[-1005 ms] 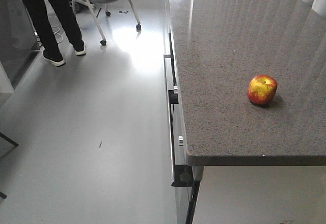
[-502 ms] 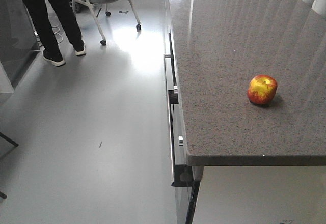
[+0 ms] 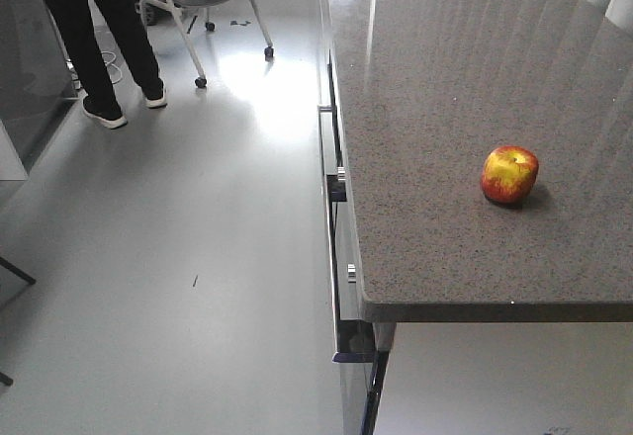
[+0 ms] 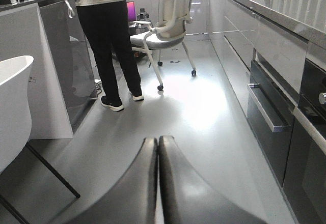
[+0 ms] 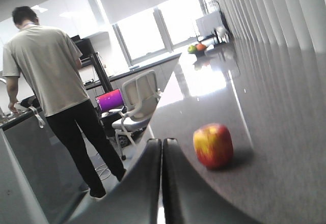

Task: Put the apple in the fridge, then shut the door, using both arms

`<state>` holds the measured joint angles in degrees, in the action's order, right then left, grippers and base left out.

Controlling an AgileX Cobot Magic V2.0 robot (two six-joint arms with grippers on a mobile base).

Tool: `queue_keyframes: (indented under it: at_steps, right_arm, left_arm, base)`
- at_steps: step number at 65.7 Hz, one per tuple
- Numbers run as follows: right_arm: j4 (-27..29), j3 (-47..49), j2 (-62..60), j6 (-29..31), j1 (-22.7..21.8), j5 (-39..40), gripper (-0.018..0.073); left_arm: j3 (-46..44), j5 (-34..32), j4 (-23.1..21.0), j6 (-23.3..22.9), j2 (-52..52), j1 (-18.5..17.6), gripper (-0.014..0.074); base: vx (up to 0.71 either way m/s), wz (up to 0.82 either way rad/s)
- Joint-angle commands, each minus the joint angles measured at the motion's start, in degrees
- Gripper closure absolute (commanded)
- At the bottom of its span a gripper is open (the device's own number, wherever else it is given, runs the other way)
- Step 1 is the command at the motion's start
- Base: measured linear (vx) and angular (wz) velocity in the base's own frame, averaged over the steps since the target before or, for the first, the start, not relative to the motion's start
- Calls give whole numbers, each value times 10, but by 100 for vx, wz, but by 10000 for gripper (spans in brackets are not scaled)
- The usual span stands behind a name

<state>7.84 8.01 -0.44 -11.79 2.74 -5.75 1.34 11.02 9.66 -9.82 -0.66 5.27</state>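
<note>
Beginning pickup of apple [image 3: 509,174] lying untouched on table [image 3: 445,79], centre right; left hand [image 4: 157,139], right hand [image 5: 162,141] pinched together, needing spreading before reaching.

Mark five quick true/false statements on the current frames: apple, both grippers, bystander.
1. The apple sits on the counter with nothing touching it. True.
2. The right gripper is shut on the apple. False: its fingers are closed on each other and empty, and the apple lies free on the counter ahead of it.
3. The left gripper is open. False: its fingers are pressed together, and it points along the floor aisle.
4. A person stands beside a wheeled chair. True.
5. More fruit sits at the counter's far end in the right wrist view. True.
</note>
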Motion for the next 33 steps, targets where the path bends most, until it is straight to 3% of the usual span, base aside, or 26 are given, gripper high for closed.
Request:
queue_keyframes:
  at_steps: [1,11,18,23,33]
  right_arm:
    - [-21,101,33,45,1,-43,561]
    - [-18,232,116,118,1,-170,526]
    - [-10,296,169,155,1,-210,434]
    - [-10,322,201,163,1,-224,322]
    - [-10,332,244,163,0,-211,-17]
  left_arm:
    - [-10,-39,-5,0,-8,-3,602]
    - [-10,-39,-5,0,-8,-3,602]
    - [-10,-39,-5,0,-8,-3,602]
    - [-10,-39,-5,0,-8,-3,602]
    - [-10,-39,-5,0,-8,-3,602]
  base:
    - [0,0]
    - [0,0]
    - [0,0]
    - [0,0]
    - [0,0]
